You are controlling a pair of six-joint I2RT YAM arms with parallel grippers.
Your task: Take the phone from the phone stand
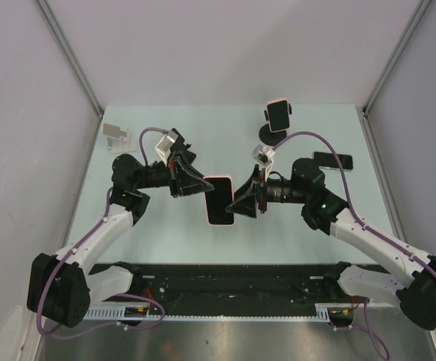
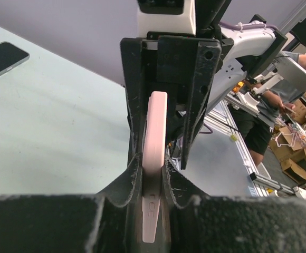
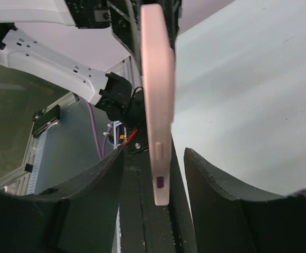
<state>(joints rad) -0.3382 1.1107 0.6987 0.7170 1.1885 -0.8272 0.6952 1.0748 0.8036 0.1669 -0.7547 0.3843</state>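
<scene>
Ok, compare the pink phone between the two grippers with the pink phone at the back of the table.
The held phone hangs flat, screen up, clamped in the left gripper; the back phone leans propped on a black stand. The right gripper, jaws open, flanks the held phone; no gripper touches the back phone. Both have pink edges and dark screens.

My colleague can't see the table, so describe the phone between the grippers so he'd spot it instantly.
On the green table, look to the middle, where the left gripper and right gripper meet. The pink-cased phone between them, screen up, is clamped by the left one. The others aren't gripped: a second phone on a black stand at the far edge, a dark phone flat at right.
</scene>
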